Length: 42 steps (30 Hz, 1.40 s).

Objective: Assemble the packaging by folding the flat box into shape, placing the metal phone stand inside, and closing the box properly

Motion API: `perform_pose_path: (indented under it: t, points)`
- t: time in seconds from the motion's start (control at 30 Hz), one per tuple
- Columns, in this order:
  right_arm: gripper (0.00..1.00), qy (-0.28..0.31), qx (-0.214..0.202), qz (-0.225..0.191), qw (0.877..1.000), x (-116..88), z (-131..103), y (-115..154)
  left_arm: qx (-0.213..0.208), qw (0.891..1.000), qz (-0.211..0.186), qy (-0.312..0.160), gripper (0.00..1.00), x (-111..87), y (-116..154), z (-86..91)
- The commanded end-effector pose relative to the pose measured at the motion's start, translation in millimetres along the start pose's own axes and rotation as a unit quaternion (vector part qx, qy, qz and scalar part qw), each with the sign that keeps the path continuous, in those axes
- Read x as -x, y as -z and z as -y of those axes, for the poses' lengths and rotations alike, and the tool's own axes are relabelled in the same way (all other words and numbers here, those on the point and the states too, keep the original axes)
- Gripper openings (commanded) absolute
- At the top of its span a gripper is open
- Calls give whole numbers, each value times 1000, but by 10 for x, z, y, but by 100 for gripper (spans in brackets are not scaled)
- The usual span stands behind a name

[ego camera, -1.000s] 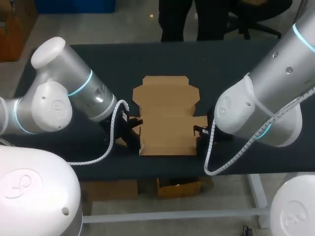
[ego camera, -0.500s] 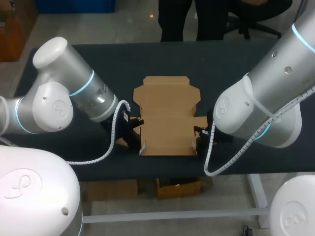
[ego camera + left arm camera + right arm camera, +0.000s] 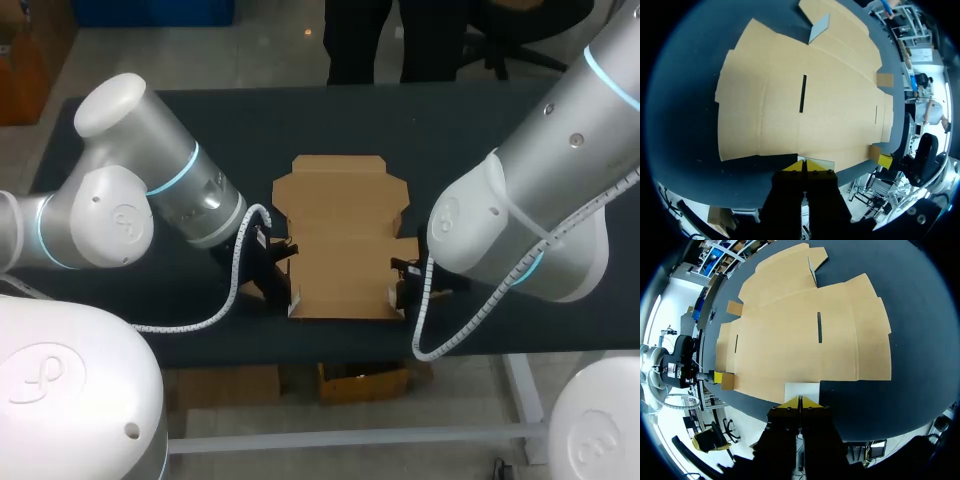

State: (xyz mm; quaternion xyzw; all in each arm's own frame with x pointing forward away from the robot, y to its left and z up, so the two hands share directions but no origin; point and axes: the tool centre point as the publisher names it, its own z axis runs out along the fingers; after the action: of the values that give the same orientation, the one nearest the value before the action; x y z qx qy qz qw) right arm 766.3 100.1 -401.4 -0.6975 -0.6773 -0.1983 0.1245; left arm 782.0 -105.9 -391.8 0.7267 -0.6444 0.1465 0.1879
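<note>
Here, left tool [image 3: 805, 166] & right tool [image 3: 800, 402] each shut & pressing against the flat box [image 3: 340, 230], centre frame; both sides likely needed raising evenly, w/o creasing.

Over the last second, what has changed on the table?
Both arms edged inward toward the cardboard box. The left gripper and right gripper, both shut, pressed in at the near side flaps, which now tilt up instead of lying flat. The rest of the box stayed flat and in place.
</note>
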Motion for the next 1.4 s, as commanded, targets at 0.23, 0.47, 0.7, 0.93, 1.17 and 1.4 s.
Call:
perform_pose_path:
  t: [0.23,0.47,0.7,0.93,1.17,1.4]
  points:
    - [0,1,-4,3,1000,-30,-8,-34,4,1000,5,2,0,-27,-57,14]
    - [0,0,-7,2,1000,-18,-13,-74,6,1000,6,-1,0,-44,-86,16]
    - [0,1,-13,3,1000,-34,-39,-119,10,1000,1,-3,0,-42,-114,36]
    - [0,3,-18,4,1000,-48,-62,-154,-1,1000,4,-4,0,-73,-124,21]
    - [0,1,-20,5,1000,-44,-64,-162,-3,1000,7,-6,0,-102,-137,12]
    - [0,2,-19,5,1000,-37,-67,-159,-3,1000,7,-5,0,-112,-143,11]
